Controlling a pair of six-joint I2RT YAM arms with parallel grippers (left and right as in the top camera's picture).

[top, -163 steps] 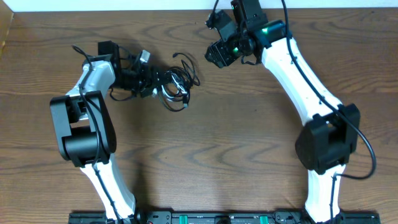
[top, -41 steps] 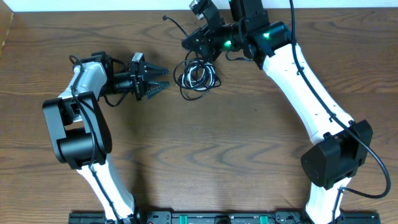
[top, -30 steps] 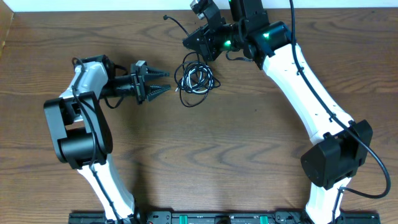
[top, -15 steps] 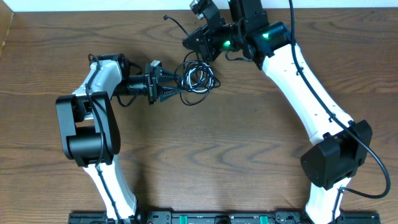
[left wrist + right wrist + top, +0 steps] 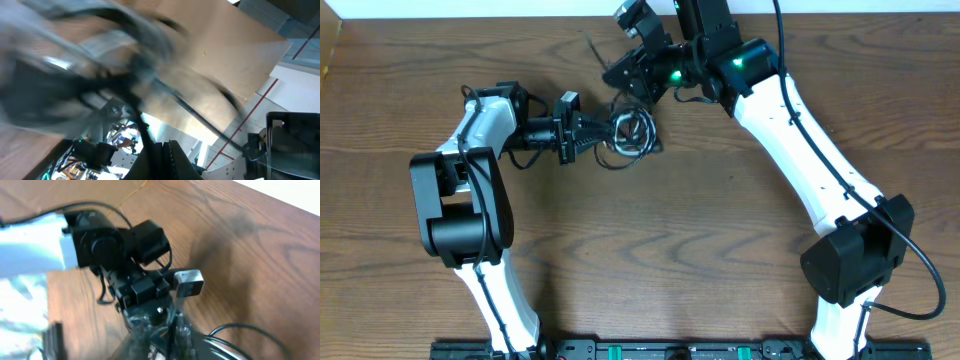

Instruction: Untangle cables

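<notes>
Left arm (image 5: pixel 472 135), right arm (image 5: pixel 802 135): white shell links, bulky black joint housings (image 5: pixel 847 250). Thin black cords (image 5: pixel 923 255) trail along links. Left gripper (image 5: pixel 606 140), right gripper (image 5: pixel 612 72) black. Green lights (image 5: pixel 736 62) near right wrist, possibly status LEDs.

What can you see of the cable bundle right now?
The cable bundle is a small knot of thin, glossy black cords coiled in overlapping loops, with lighter glints among them. It is held above the wooden table, toward the far side, between the two arms. The left gripper has its jaws closed at the bundle's left edge, apparently pinching strands. The right gripper hangs beside the bundle's far edge; whether it holds a strand is unclear. Plugs are too small to make out.
</notes>
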